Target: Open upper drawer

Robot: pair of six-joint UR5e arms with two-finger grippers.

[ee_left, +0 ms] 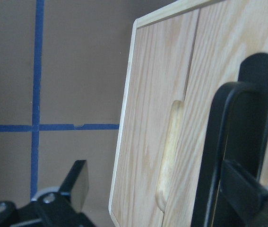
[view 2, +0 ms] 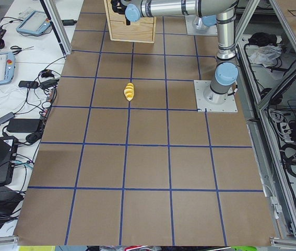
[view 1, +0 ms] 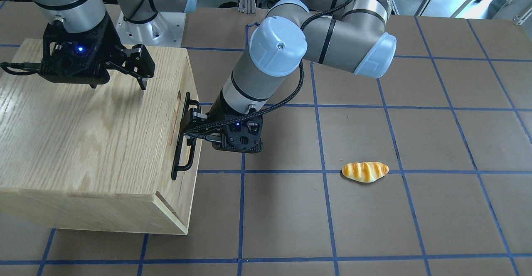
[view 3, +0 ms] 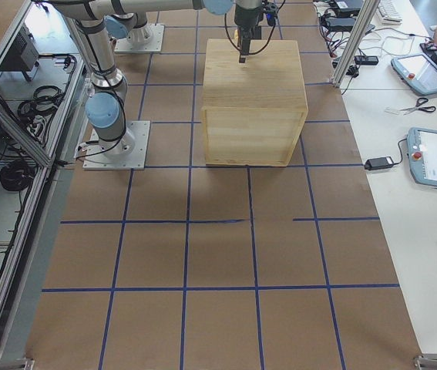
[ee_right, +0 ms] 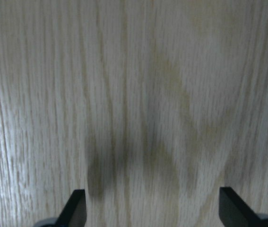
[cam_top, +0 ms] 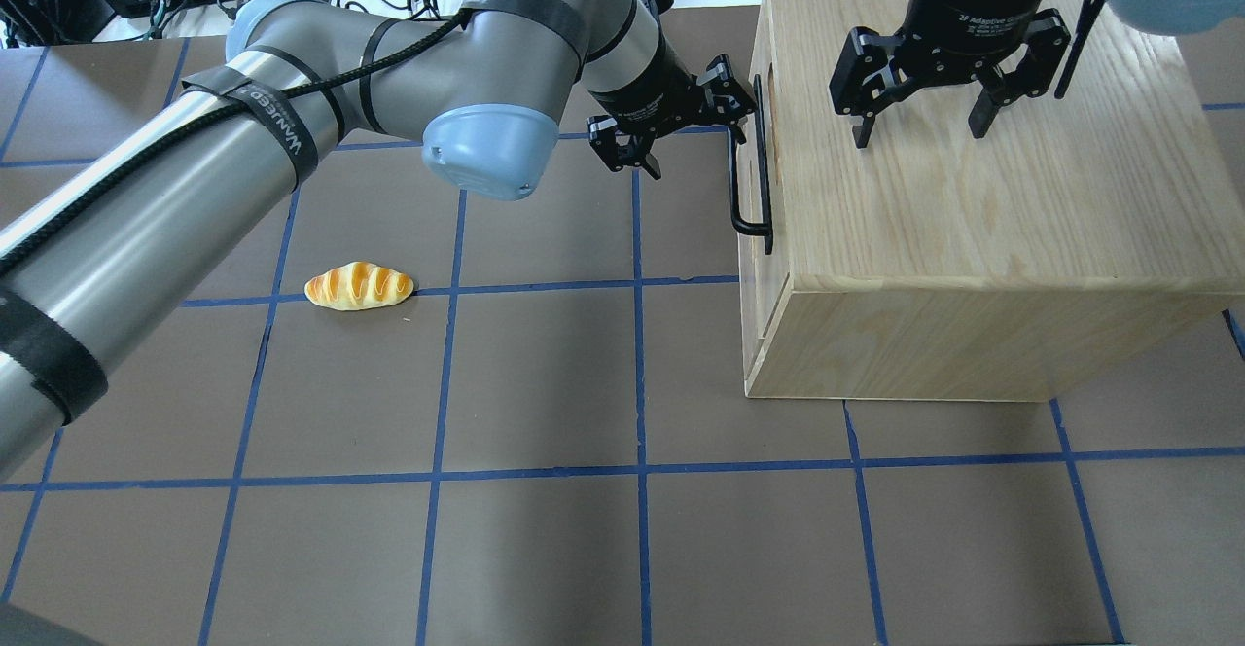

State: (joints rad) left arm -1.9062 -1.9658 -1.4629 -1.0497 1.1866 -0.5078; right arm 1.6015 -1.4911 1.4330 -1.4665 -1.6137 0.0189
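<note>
The upper drawer (view 1: 183, 80) is a pale-wood front panel, flush with the oak cabinet (view 1: 83, 134). It has an oblong slot (ee_left: 169, 156) and a long black bar handle (view 1: 179, 159), which also shows in the overhead view (cam_top: 736, 179). My left gripper (view 1: 192, 124) is open at the handle. In the left wrist view the bar (ee_left: 219, 156) stands just inside one finger (ee_left: 249, 194), and the other finger (ee_left: 74, 187) is far off it. My right gripper (cam_top: 919, 135) is open and empty just above the cabinet top (ee_right: 138, 94).
A toy bread roll (cam_top: 358, 286) lies on the brown gridded table, well to the left of the cabinet in the overhead view. My left arm (cam_top: 292, 111) stretches across the table above it. The cabinet (view 3: 253, 85) stands on the robot's right side.
</note>
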